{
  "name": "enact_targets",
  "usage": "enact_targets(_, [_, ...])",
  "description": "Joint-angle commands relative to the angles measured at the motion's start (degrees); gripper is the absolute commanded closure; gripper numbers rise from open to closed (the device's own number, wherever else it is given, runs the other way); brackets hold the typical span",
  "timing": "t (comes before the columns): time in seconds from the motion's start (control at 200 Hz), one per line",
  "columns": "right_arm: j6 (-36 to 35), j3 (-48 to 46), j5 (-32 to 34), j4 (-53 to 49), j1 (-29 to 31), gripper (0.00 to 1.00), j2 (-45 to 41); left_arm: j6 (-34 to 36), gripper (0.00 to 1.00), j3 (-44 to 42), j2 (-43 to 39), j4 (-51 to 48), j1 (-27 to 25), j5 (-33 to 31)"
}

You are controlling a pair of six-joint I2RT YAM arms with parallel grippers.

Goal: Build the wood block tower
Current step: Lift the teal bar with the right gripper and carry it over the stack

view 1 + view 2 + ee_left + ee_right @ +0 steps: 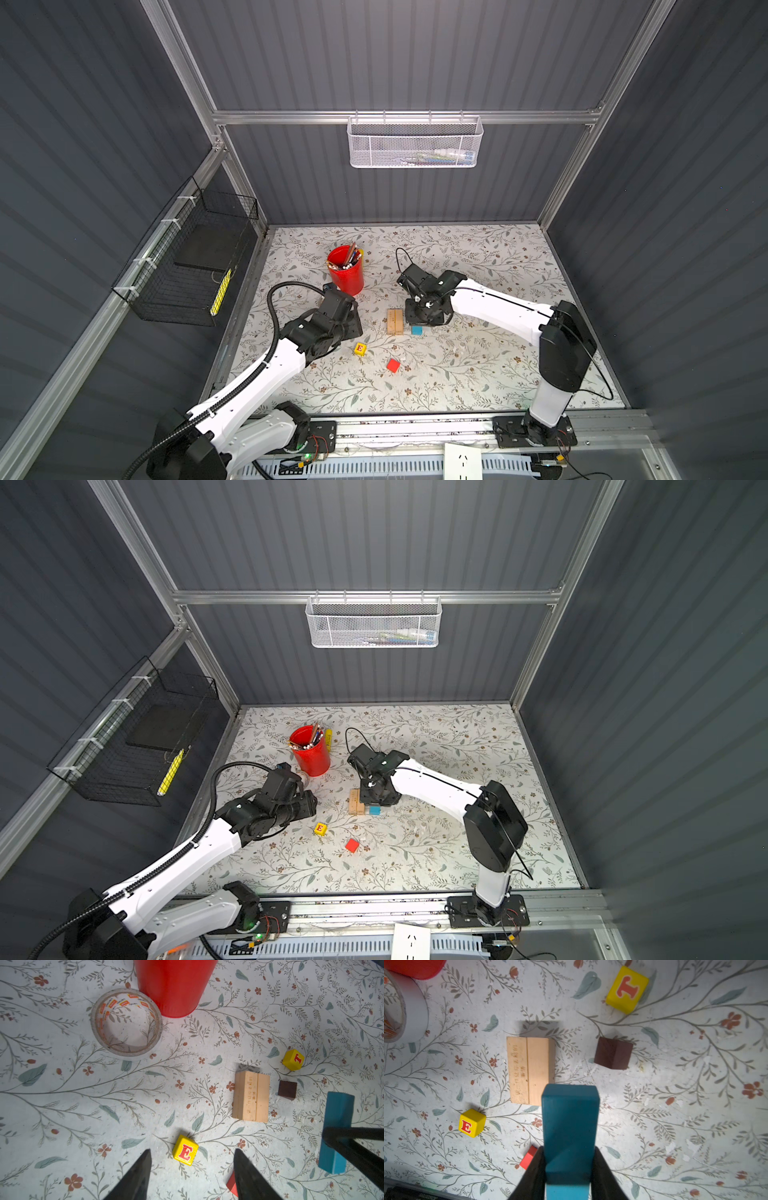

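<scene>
Slippage looked the main risk: the right gripper (568, 1151) pinched the blue plank (570, 1118) around its middle just right of the tan planks (529, 1070) mid-table, and it could land skewed, while the left gripper (192, 1150) hung half-open, empty, over the yellow E cube (185, 1150).

- We see dark grey ribbed walls (415, 62) closing the cell on three sides.
- An aluminium frame (291, 117) runs up the corners and across the back wall.
- A white mesh basket (414, 145) hangs from that back rail, and a black wire basket (187, 266) is fastened to the left rail with white ties.
- Our counter (498, 257) wears a pale cover printed with leaves and small reddish flowers, evenly lit.
</scene>
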Motion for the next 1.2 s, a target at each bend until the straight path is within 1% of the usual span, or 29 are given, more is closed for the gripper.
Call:
enact_targets(0.0, [2.2,4.7,0.7,-3.9,1.0,0.76,3.2,-1.1,0.37,-0.2,-1.7,-4.3,0.3,-3.3])
enact_targets(0.145, [3.3,9.5,0.7,-4.4,1.6,0.77,7.0,-1.6,0.36,-0.5,-3.3,-6.1,0.3,-5.4])
enact_targets(0.28, [4.4,14.2,2.3,-5.8,2.1,0.77,10.9,-2.2,0.36,-0.4,-4.1,-7.4,0.3,-6.6])
enact_targets(0.4, [5.2,16.6,2.6,-6.4,2.2,0.76,13.4,-3.0,0.36,0.0,-4.4,-8.7,0.3,-7.7])
enact_targets(0.62, [6.0,18.5,3.3,-6.0,2.4,0.74,16.6,-3.8,0.36,-0.3,-4.8,-8.8,0.3,-7.7])
enact_targets(0.71, [5.9,20.4,3.8,-7.3,2.4,0.74,18.3,-3.9,0.36,-0.3,-4.7,-8.6,0.3,-7.6])
enact_targets(0.961, [6.1,21.5,4.7,-8.1,2.4,0.73,20.2,-4.0,0.36,-0.4,-4.1,-8.3,0.3,-7.2])
enact_targets(1.196, [6.0,21.9,3.6,-8.2,2.4,0.71,21.4,-3.8,0.35,-0.3,-3.8,-8.0,0.3,-7.2])
